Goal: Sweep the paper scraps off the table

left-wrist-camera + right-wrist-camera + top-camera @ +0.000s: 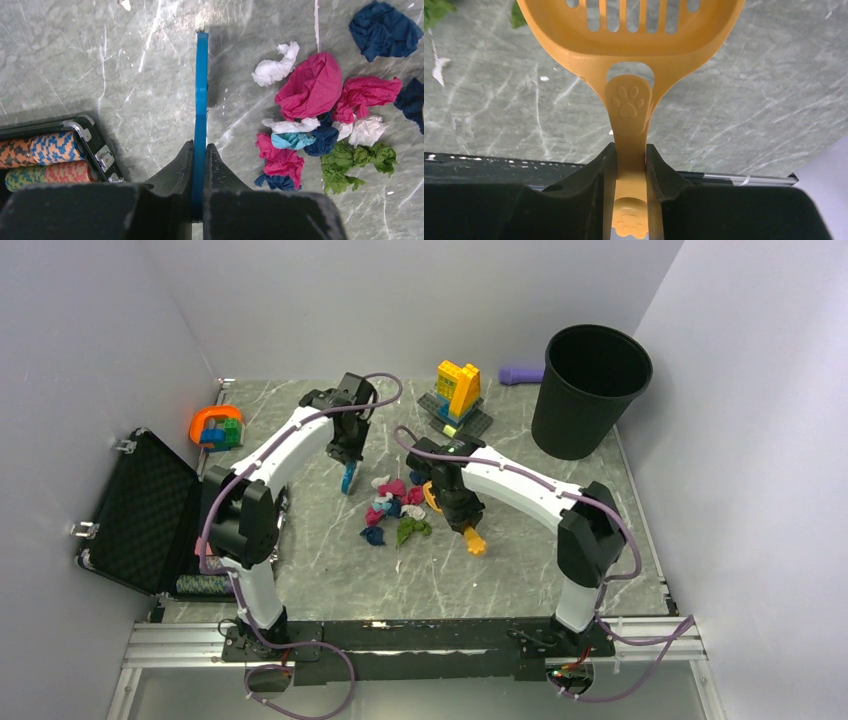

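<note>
The left gripper (200, 150) is clamped narrow on the handle of the blue hand brush (201, 90). The right gripper (630, 150) is clamped on the handle of the orange slotted scoop (628, 107). The paper scraps (398, 508) lie in one loose cluster at the middle of the table (320, 570), between brush and scoop

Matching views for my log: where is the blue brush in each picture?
Top external: blue brush left of centre, in the left gripper.
Left wrist: centre, edge-on, clamped in the gripper.
Right wrist: not in it.
Shared landmark: the green paper scrap.
</note>
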Tool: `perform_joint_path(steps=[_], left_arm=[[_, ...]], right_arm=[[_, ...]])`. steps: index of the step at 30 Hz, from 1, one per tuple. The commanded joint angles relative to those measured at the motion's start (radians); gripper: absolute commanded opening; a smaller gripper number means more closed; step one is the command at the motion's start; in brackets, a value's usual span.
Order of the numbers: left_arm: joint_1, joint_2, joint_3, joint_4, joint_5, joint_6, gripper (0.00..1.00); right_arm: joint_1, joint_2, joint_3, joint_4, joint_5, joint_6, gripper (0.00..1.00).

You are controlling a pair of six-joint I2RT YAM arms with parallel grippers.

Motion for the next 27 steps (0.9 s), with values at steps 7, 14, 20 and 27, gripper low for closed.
perform_joint_path(steps=[7,14,20,27], left_arm=[[-0.021,0.086,0.097,0.024,-0.05,0.148,0.0],[-0.064,0.188,0.163,-0.001,-0.234,0.237,0.0],[-0.11,0.252,0.25,-0.07,-0.156,0.291,0.0],[-0.114,0.229,0.24,-0.029,0.011,0.345,0.0]], right_arm=[[0.021,-0.213,-0.1,-0.128,-0.054,0.069,0.0],[0.136,-0.35,-0.228,-0.165,-0.228,0.091,0.0],[0.214,-0.363,-0.324,-0.159,-0.298,0.077,0.0],[0.215,-0.269,-0.305,-0.079,-0.339,0.005,0.0]])
